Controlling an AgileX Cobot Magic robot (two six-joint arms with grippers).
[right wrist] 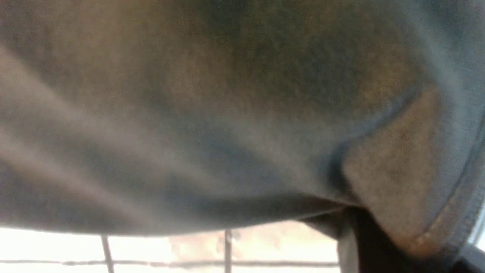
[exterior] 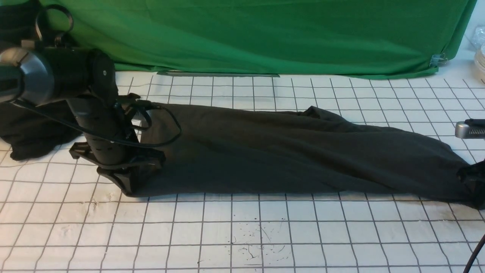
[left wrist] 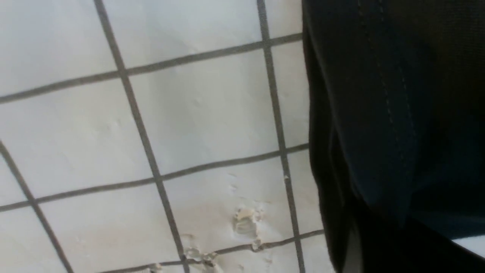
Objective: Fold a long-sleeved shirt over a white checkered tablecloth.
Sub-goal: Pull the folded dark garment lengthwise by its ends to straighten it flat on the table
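Note:
The long-sleeved shirt (exterior: 288, 151) is a dark charcoal band stretched left to right across the white checkered tablecloth (exterior: 242, 227). My left gripper (exterior: 127, 182) presses down at the shirt's left end, shut on the fabric. In the left wrist view a stitched hem of the shirt (left wrist: 379, 113) runs into the dark jaws over the tablecloth (left wrist: 189, 113). My right gripper (exterior: 473, 182) sits at the frame's right edge, holding the shirt's right end. The right wrist view is filled with the shirt (right wrist: 227, 113), bunched and pinched at the jaws, with the tablecloth (right wrist: 170, 246) below. No logo or label shows.
A green fabric backdrop (exterior: 265, 34) hangs behind the table. Another black garment (exterior: 34, 129) lies heaped at the far left behind the left arm. Clear containers (exterior: 479, 57) stand at the far right edge. A black cable (exterior: 475, 254) crosses the lower right corner.

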